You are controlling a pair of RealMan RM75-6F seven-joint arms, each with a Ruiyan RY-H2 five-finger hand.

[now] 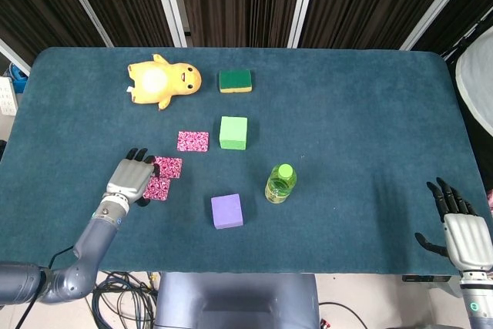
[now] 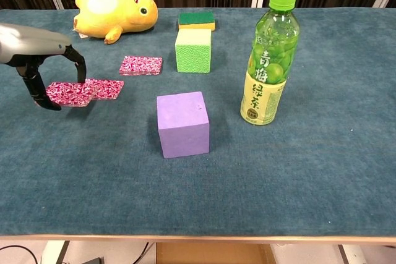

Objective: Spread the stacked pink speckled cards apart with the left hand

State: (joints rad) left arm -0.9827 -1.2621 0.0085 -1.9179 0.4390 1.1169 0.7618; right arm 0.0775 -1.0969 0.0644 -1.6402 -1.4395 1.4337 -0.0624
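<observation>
One pink speckled card lies on the blue cloth and another is held above it: the upper one [image 1: 159, 188] [image 2: 69, 93] is shifted toward the table's left front, and the lower one [image 1: 170, 167] [image 2: 105, 88] lies just beyond it. My left hand [image 1: 132, 177] [image 2: 37, 60] arches over the shifted card, gripping it in the air between thumb and fingers. A third pink speckled card [image 1: 192, 141] [image 2: 141, 65] lies apart, further back. My right hand [image 1: 458, 233] hangs at the table's front right corner with its fingers spread and nothing in it.
A yellow plush toy [image 1: 163, 81] and a green-and-yellow sponge [image 1: 235, 81] sit at the back. A green cube [image 1: 233, 132] stands right of the third card. A purple cube [image 1: 226, 211] and a green drink bottle [image 1: 280, 183] stand nearer the front.
</observation>
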